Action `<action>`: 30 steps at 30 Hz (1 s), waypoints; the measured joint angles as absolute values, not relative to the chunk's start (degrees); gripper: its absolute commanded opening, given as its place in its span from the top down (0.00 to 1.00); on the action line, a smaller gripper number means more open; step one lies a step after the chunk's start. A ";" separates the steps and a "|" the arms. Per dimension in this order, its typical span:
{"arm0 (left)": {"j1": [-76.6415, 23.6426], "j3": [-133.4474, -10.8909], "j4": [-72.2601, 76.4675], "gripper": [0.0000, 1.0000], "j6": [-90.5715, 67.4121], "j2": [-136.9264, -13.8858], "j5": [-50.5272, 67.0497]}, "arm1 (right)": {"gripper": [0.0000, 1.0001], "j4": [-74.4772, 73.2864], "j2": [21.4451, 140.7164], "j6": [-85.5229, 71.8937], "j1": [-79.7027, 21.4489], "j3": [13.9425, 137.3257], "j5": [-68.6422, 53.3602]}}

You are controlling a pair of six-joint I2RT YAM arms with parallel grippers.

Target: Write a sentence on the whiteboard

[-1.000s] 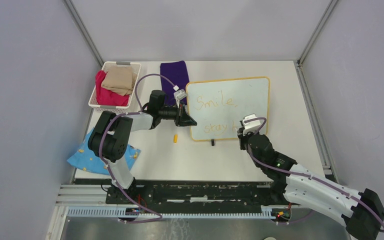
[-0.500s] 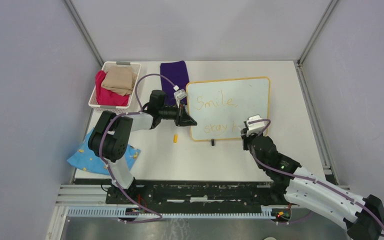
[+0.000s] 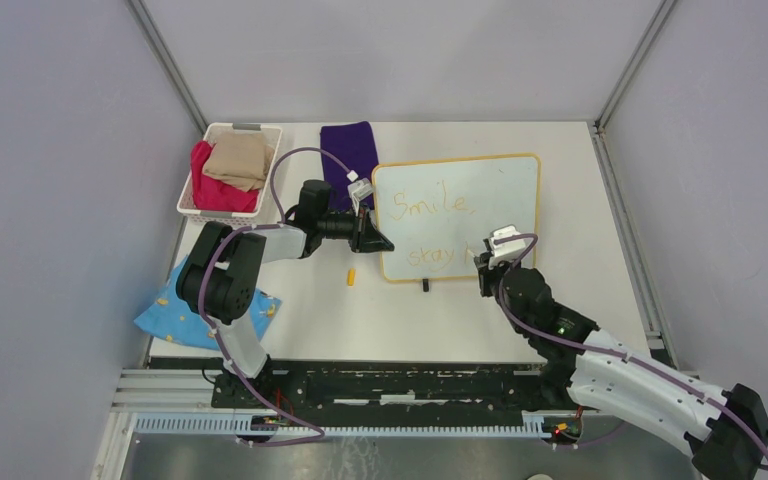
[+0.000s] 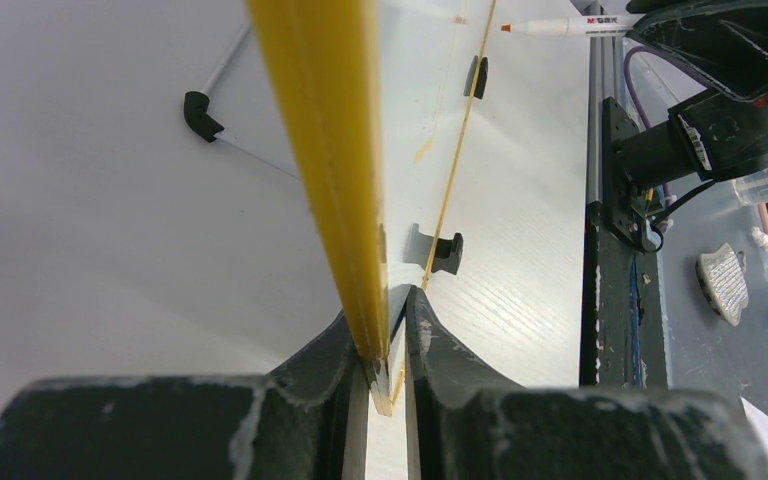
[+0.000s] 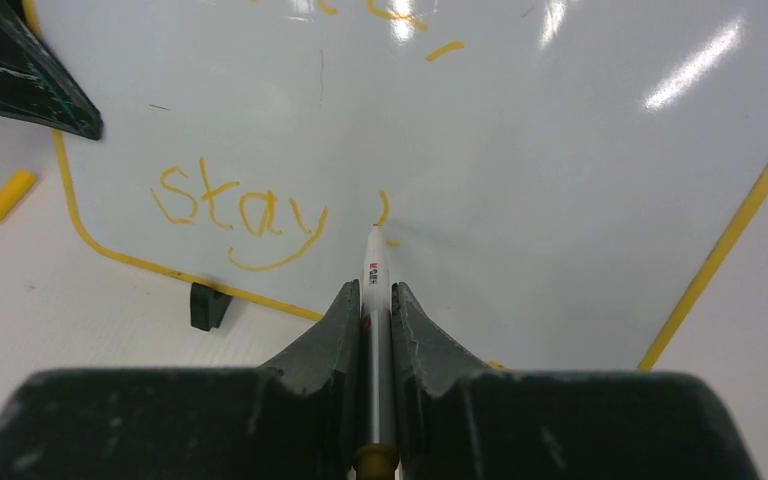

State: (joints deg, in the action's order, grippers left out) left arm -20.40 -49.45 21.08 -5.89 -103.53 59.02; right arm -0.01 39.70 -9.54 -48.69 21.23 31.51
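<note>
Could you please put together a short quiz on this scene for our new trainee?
1. True or false: the left gripper is clamped on the edge of the whiteboard.
2. What does the right gripper hold? A) a marker B) an eraser C) a ruler
3. Fill in: the finished word on the lower line of the sentence reads ____.

Key: 1 true; 2 A; 3 stay.
</note>
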 measured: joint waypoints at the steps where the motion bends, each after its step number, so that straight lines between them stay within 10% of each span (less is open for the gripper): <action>1: -20.40 -49.45 21.08 0.98 -5.89 -103.53 59.02 | 1.00 0.54 39.62 -9.54 -48.64 21.23 30.70; 30: -20.40 -49.47 21.08 0.98 -5.89 -103.53 59.02 | 1.00 1.23 41.34 -10.41 -48.62 19.73 30.26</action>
